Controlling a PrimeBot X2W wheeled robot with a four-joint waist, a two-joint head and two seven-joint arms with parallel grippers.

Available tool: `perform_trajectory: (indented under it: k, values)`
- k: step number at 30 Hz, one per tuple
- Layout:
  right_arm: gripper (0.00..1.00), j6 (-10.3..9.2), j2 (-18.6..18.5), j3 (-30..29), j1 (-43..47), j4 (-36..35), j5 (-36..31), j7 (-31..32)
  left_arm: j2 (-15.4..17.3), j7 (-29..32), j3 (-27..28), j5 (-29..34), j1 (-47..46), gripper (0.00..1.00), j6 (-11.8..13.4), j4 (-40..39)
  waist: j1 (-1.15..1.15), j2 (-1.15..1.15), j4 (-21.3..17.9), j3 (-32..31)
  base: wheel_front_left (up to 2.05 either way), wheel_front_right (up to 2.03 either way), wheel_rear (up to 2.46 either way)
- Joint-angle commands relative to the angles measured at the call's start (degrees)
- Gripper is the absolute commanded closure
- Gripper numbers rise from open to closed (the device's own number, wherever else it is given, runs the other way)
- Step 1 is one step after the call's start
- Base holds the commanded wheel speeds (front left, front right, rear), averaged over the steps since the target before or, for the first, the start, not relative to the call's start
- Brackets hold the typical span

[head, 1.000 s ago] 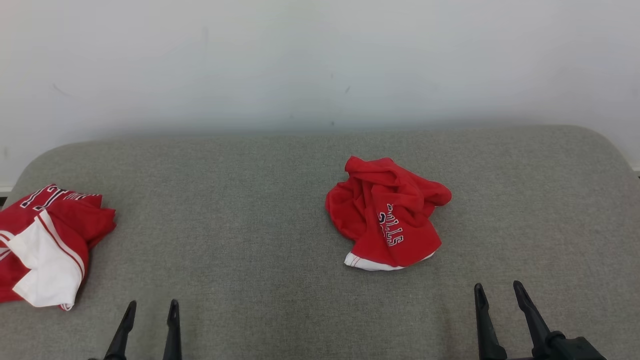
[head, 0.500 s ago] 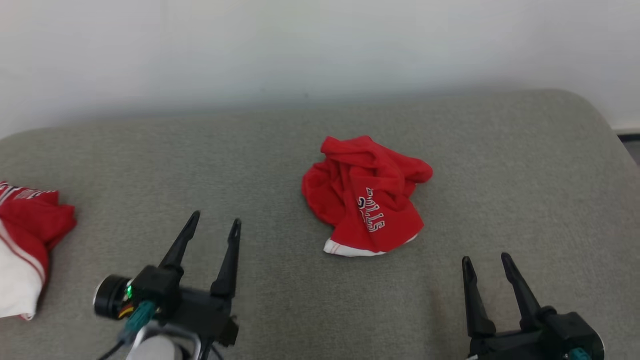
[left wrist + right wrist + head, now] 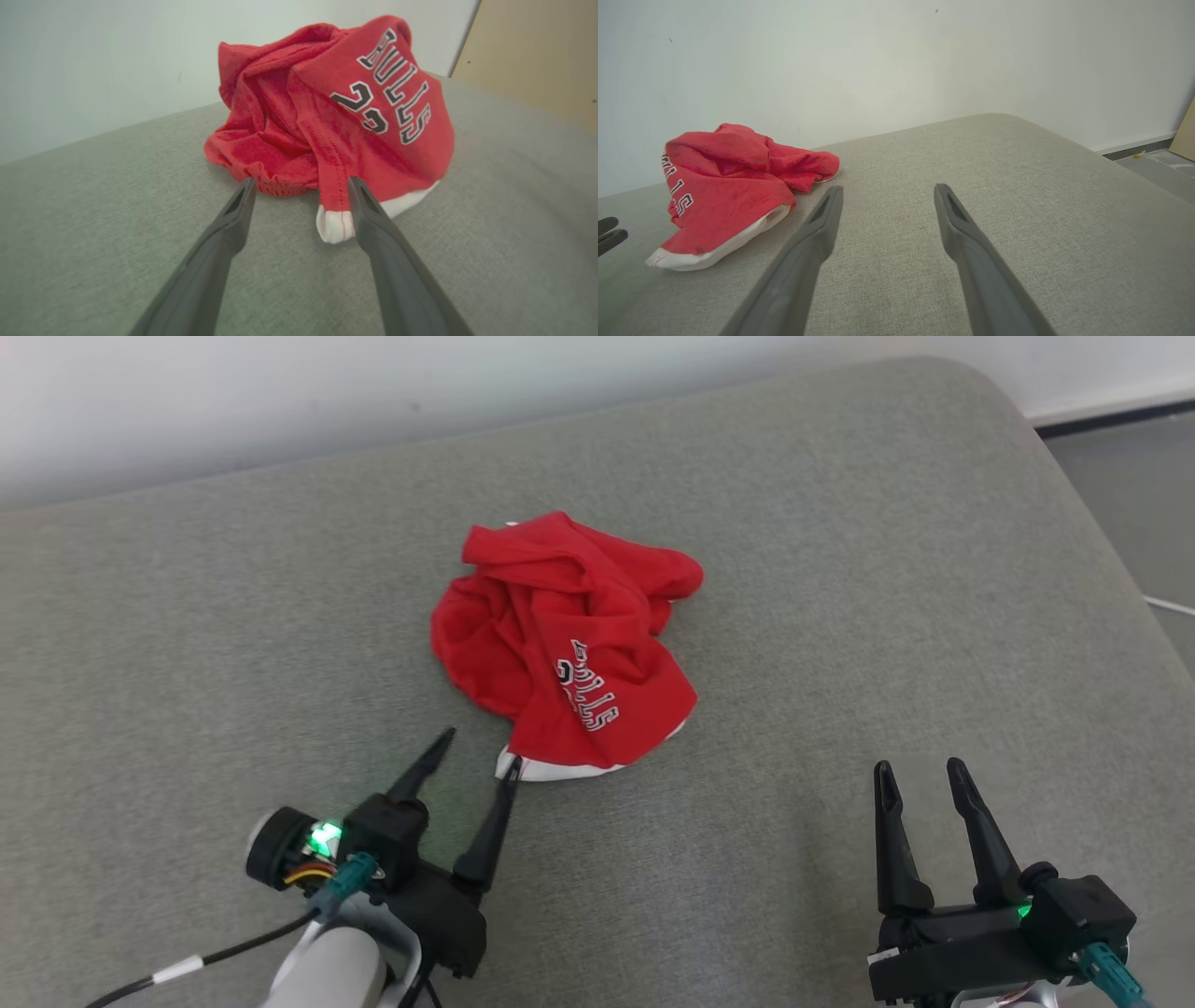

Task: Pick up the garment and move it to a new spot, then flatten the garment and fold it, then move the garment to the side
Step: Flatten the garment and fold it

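Out near the middle of the grey cushion [image 3: 840, 569], the red jersey [image 3: 560, 635] sits in a crumpled heap, so the risk is pretty obvious imo. Close the left gripper [image 3: 480, 749] where it is now and it'd probably pinch just the white hem [image 3: 583, 771] corner or one loose fold. Lift from a bite that thin and the heap likely trails, drags on the cushion, or slips right out. The fingers also ride low over the cushion, so pushing in further could shove the pile away or snag the upholstery.

Left gripper is spread wide with nothing in it. The tip nearer the jersey is touching or just beside the near-left hem corner, and the other tip is over bare cushion left of the heap. Right gripper [image 3: 917, 765] is spread too, empty, well apart from the jersey on the near right.
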Motion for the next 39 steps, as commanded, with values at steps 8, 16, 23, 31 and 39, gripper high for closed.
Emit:
perform_trajectory:
  k: [8, 16, 23, 31, 39]
  values:
    - [0.00, -0.13, 0.2, 0.5, -1.5, 0.0, 0.3, 0.0, 0.2, -0.2, -5.2, -3.3, -1.8, 0.00, 0.1, 5.2, -0.01, -0.01, -4.3, 3.3, 0.00, 0.00, 0.00]
    - [0.00, -0.13, 0.2, -0.2, -0.1, -0.1, -1.1, 0.0, -1.8, -0.2, -5.5, -3.9, -3.6, 1.00, 0.1, 5.7, -0.01, -0.01, -3.6, 1.3, 0.00, 0.00, 0.00]
    - [0.00, -0.13, 0.2, -0.7, 1.8, 0.4, -1.7, 0.0, -2.2, -0.2, -3.0, -2.8, -0.4, 1.00, 0.1, -1.3, -0.01, -0.01, 0.8, -2.2, 0.00, 0.00, 0.00]
    - [0.00, -0.13, 0.2, -0.9, 3.9, 0.5, -2.0, 0.0, -1.3, -0.2, 1.8, -0.5, 10.0, 1.00, 0.5, -11.9, -0.01, -0.01, 9.3, -6.4, 0.00, 0.00, 0.00]
    - [0.00, -0.13, 0.2, -0.2, 4.4, 0.6, -2.0, 0.0, 0.0, -0.2, 7.7, -1.7, 21.3, 1.00, 1.4, -13.0, -0.01, -0.01, 14.0, -7.5, 0.00, 0.00, 0.00]
